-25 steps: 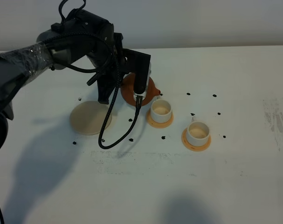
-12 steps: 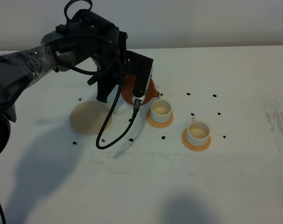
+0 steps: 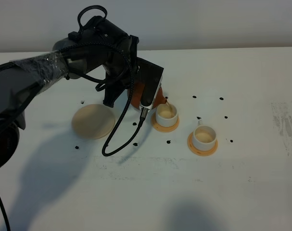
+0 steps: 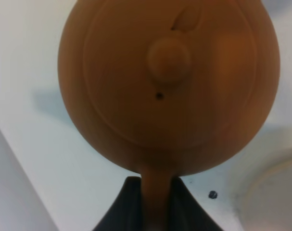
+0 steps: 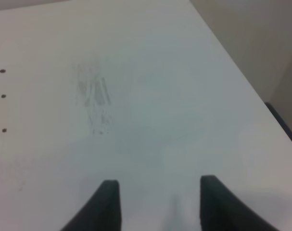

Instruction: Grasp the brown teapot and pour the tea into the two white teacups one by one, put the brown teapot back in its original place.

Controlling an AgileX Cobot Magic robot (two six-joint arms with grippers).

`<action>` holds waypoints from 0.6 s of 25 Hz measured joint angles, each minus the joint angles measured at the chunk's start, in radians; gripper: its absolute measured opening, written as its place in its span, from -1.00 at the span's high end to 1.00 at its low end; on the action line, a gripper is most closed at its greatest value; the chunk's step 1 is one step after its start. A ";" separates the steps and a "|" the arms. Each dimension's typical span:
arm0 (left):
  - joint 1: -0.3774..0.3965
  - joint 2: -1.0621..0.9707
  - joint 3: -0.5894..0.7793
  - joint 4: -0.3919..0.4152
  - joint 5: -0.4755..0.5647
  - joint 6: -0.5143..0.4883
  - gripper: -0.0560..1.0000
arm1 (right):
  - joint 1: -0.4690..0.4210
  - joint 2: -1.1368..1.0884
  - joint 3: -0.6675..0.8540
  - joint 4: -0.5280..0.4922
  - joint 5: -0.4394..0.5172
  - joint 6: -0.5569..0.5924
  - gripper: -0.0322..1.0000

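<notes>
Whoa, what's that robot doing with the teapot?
The left gripper is shut on the handle of the brown teapot and holds it tipped, spout at the rim of the first white teacup, as if pouring. The second white teacup waits on its coaster beside it. The beige disc where the teapot belongs lies bare. The right gripper hangs open over the table, holding nothing.

the high camera, off my arms, looks down on the table (image 3: 242,192). my left wrist camera sits close over the brown teapot (image 4: 170,120). my right wrist camera faces a scuffed patch (image 5: 94,98), shared with the high view.
</notes>
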 joint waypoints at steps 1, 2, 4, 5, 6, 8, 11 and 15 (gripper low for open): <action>-0.002 0.000 0.000 0.008 -0.005 0.000 0.73 | 0.000 0.000 0.000 0.000 0.000 0.006 0.16; -0.003 0.000 0.000 0.015 -0.008 0.000 0.73 | 0.000 0.000 0.000 0.000 0.000 0.000 0.16; -0.006 0.001 0.000 0.031 -0.011 0.000 0.73 | 0.000 0.000 0.000 0.000 0.000 0.006 0.16; -0.007 0.001 0.000 0.035 -0.014 0.000 0.73 | 0.000 0.000 0.000 0.000 0.000 0.006 0.16; -0.009 0.001 0.000 0.038 -0.014 0.000 0.73 | 0.000 0.000 0.000 0.000 0.000 0.006 0.16; -0.014 0.001 0.000 0.045 -0.015 0.000 0.73 | 0.000 0.000 0.000 0.000 0.000 0.006 0.16; -0.016 0.001 0.000 0.049 -0.019 0.000 0.73 | 0.000 0.000 0.000 0.000 0.000 0.006 0.16; -0.017 0.001 0.000 0.078 -0.019 0.000 0.73 | 0.000 0.000 0.000 0.000 0.000 0.006 0.16</action>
